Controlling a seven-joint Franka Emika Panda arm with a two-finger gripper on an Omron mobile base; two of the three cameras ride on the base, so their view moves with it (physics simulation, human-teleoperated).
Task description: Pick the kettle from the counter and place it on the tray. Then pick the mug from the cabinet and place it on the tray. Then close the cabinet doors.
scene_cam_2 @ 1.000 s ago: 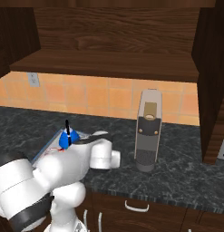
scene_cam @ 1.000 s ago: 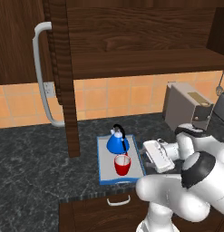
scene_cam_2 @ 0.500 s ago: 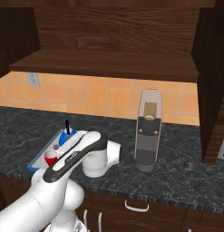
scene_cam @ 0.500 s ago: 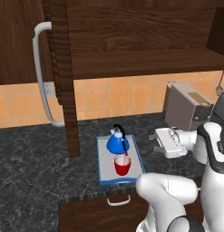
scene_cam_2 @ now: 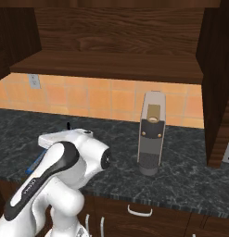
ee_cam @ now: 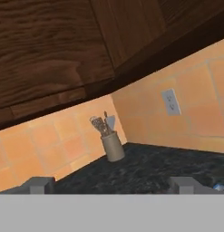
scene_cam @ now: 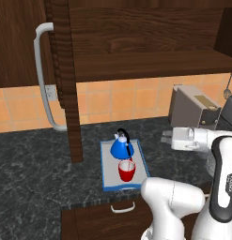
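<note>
The blue kettle (scene_cam: 120, 147) and the red mug (scene_cam: 127, 171) stand together on the blue-rimmed tray (scene_cam: 107, 174), kettle behind mug, on the dark counter (scene_cam: 33, 168). My gripper (scene_cam: 165, 138) hangs to the right of the tray, above the counter, pointing left. In the hand view its fingertips (ee_cam: 39, 185) stand far apart with nothing between them: it is open. The cabinet (scene_cam: 150, 61) is open; its left door (scene_cam: 61, 79) stands edge-on with a grey bar handle (scene_cam: 42, 79). The right door (scene_cam_2: 219, 88) also stands open.
A grey coffee machine (scene_cam_2: 150, 134) stands on the counter right of the tray, close behind my hand. A utensil holder (ee_cam: 112, 146) sits by the tiled backsplash, with a wall outlet (ee_cam: 171, 102) nearby. My own arm (scene_cam_2: 65, 176) hides most of the tray from the right.
My arm has swung up and to the right, carrying the hand back toward my base. Kettle and mug have stayed on the tray.
</note>
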